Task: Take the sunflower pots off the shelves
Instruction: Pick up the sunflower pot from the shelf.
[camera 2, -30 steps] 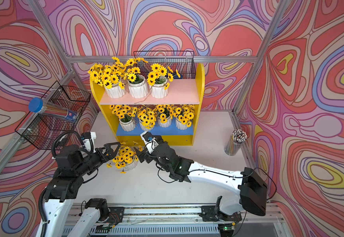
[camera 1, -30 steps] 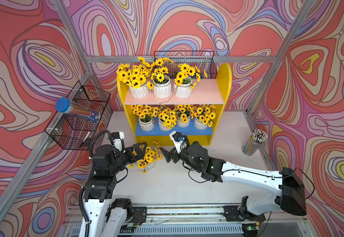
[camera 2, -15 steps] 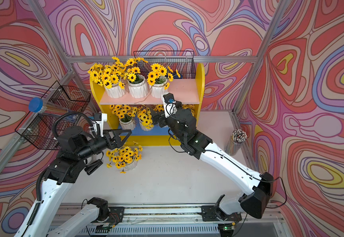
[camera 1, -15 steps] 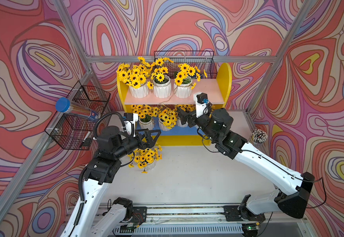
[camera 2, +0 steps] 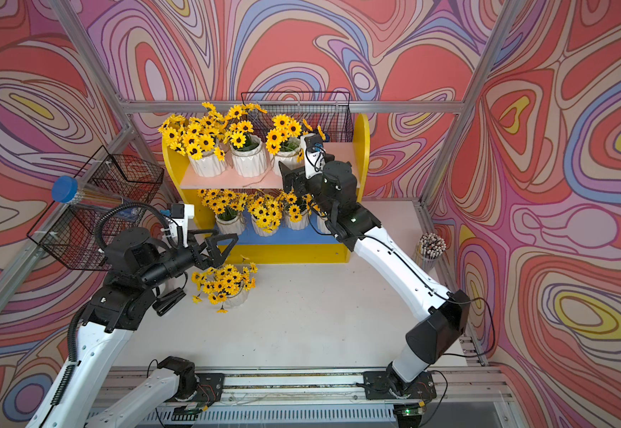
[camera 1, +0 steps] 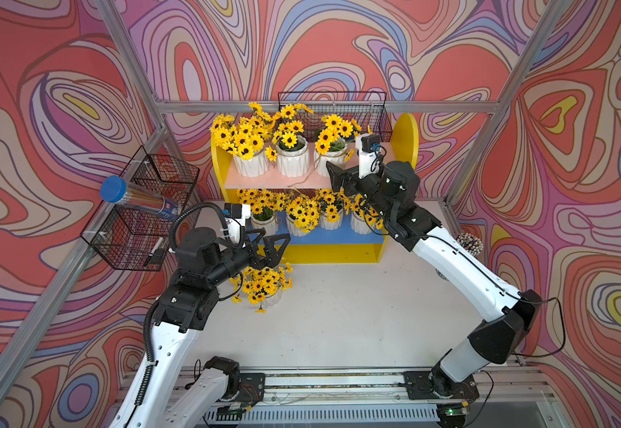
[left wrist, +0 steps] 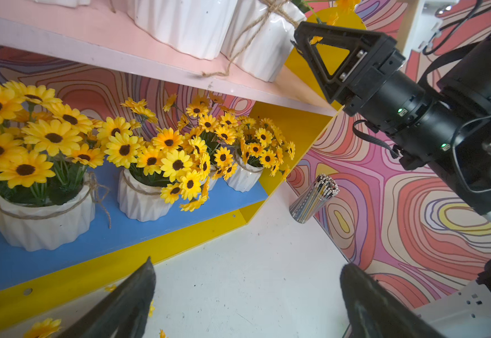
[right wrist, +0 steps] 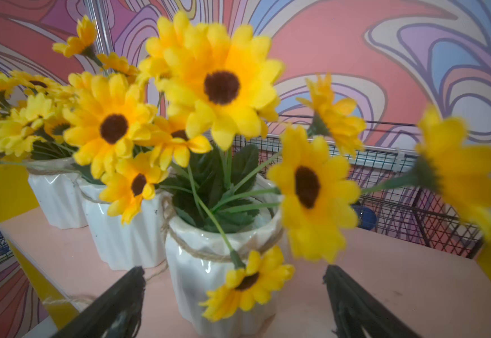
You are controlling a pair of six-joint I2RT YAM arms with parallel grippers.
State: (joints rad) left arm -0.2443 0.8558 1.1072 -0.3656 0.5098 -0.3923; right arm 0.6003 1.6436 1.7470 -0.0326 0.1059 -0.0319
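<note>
Overhead, both top views show the shelves [camera 1: 406, 133] at the back of the tabletop [camera 1: 338, 322]. Seven sunflower pots [camera 1: 293, 163] are on them: three in a row on the pink upper board [camera 1: 301, 181] and four on the blue lower board [camera 1: 325, 238]. An eighth, the loose pot [camera 1: 272, 298], stands on the tabletop just in front of the unit. The left fingers [camera 1: 285, 236] are spread and empty, near the loose pot and pointing toward the lower board. The right fingers [camera 1: 335, 174] are spread at the front edge of the upper board, beside the rightmost upper pot [camera 1: 329, 166].

From the left wrist, the left fingers [left wrist: 127, 304] stand wide apart with bare tabletop between them. The lower board's pots lie ahead, and a cup of pencils [left wrist: 314, 199] stands beyond the unit's side panel.

From the right wrist, the right fingers [right wrist: 121, 304] gape on either side of the rightmost upper pot [right wrist: 197, 281], close to it but not touching.
</note>
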